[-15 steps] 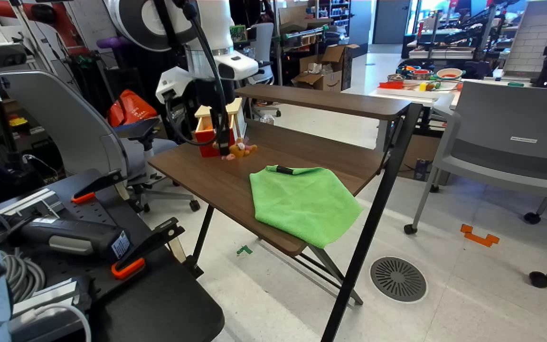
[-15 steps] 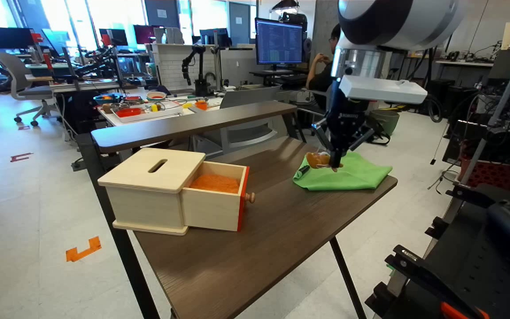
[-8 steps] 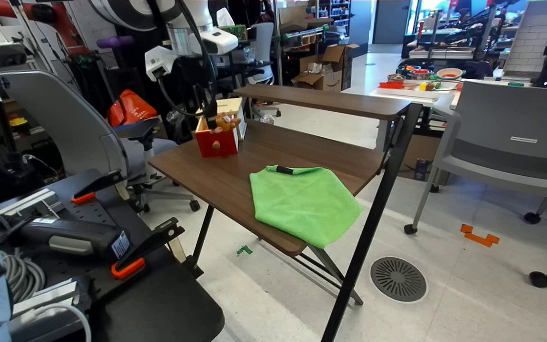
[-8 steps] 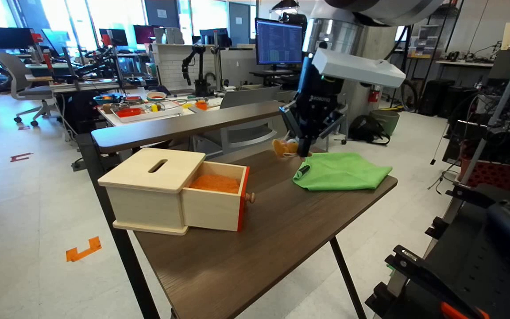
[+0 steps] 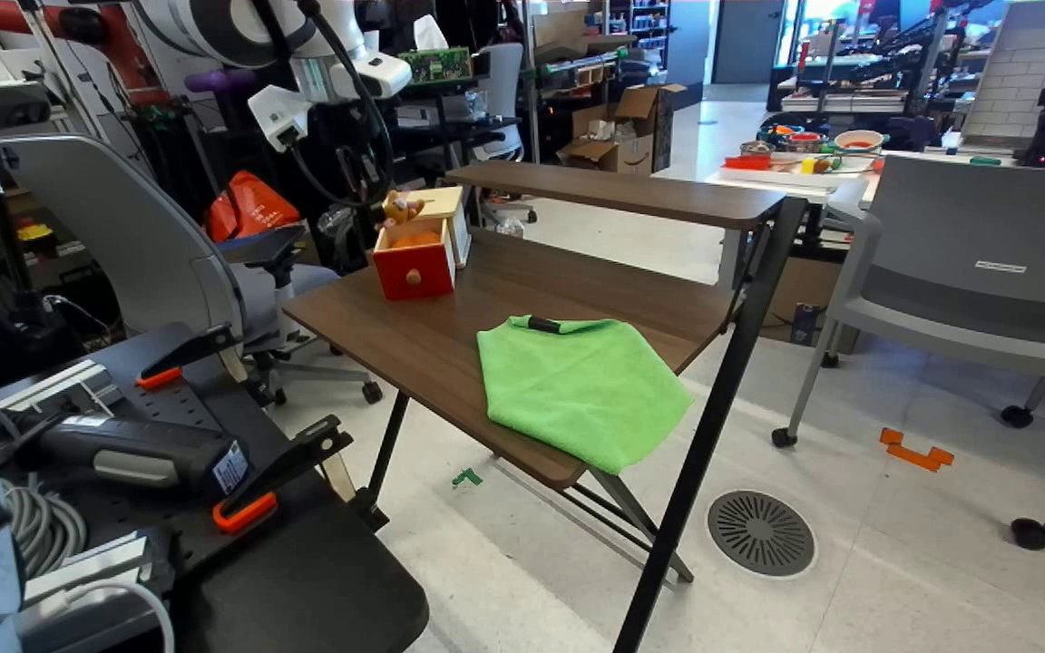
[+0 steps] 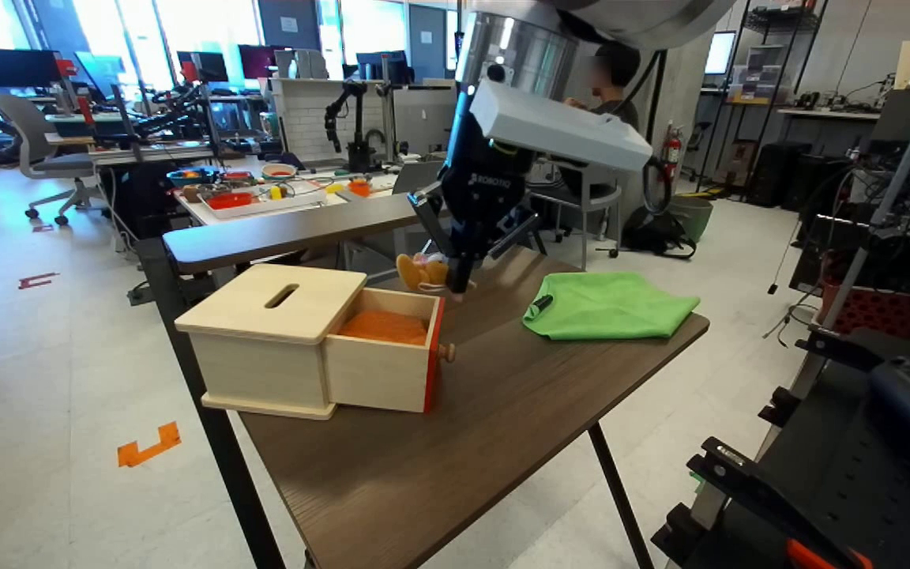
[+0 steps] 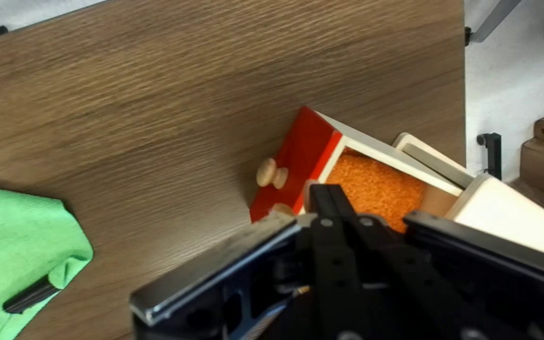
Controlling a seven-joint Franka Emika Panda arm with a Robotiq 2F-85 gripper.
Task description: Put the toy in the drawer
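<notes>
1. While the drawer [image 6: 376,371] stands open from its drawer unit [image 6: 257,363], the gripper [image 6: 460,284] is seen, in an exterior view, pinching the toy [image 6: 421,273] between its fingers above the worktop [image 6: 502,442]. Finding: the toy juts from the fingertips toward the worktop edge bearing the unit, its length seemingly across the fingers, well apart from the corner with the green cloth [image 6: 609,304].

2. In an exterior view I note the toy [image 5: 402,210] higher than the drawer rim, against the lid [image 5: 436,201]; fingers not distinguishable there.

3. In the wrist view the fingertips [image 7: 319,200] stand close together, overlapping the opening just inside the red front [image 7: 300,146]; the toy is mostly hidden. Assessment: a slight shift toward the unit's worktop edge, then lowering, appears required; release here might catch the front rim.
</notes>
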